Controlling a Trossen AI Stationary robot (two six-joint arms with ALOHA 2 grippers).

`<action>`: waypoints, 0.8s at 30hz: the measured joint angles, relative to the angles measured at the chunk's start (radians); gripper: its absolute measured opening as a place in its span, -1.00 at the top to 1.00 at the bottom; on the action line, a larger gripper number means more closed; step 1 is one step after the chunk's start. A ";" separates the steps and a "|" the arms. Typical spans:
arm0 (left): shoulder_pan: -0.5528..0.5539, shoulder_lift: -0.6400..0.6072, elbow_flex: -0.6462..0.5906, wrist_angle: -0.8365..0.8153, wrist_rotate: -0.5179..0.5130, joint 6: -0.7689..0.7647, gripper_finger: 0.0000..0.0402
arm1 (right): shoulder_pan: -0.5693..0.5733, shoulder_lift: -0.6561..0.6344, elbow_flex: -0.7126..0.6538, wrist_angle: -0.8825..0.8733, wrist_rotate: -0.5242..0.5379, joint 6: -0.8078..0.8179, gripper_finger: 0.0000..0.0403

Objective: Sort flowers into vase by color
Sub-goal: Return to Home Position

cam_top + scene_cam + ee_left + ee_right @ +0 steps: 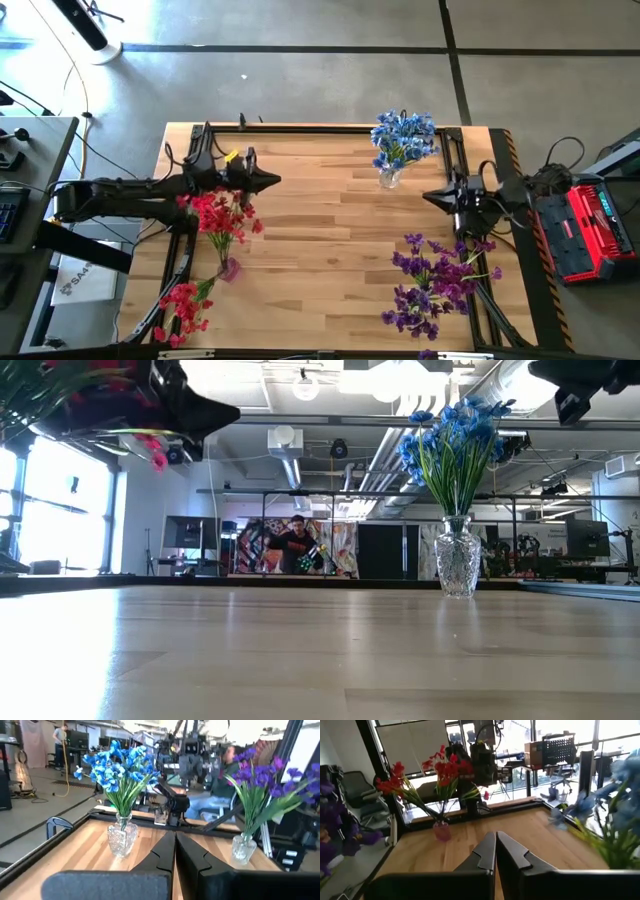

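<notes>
Blue flowers (403,138) stand in a clear glass vase (458,560) at the table's far right. Red flowers (222,213) fan out of a small pink vase (228,268) at the left. Purple flowers (437,278) stand in a clear vase (243,849) at the near right. My left gripper (272,181) is shut and points level toward the right, above the table beside the red blossoms. My right gripper (428,195) is shut and points level toward the left, between the blue and purple bunches. Neither holds anything.
A black frame (330,127) runs along the table's edges. A red and black box (590,225) sits off the right edge. The wooden middle of the table (330,230) lies between the two grippers. People show in the room beyond (297,545).
</notes>
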 joint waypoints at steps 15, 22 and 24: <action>0.046 0.000 -0.033 0.056 -0.036 0.024 1.00 | 0.000 -0.024 -0.131 0.089 0.051 -0.011 1.00; 0.107 0.000 -0.033 0.055 0.057 0.022 1.00 | 0.000 -0.156 -0.146 0.040 0.053 0.008 1.00; 0.113 0.000 -0.033 0.052 0.078 0.023 1.00 | 0.000 -0.157 -0.160 0.044 0.050 0.026 1.00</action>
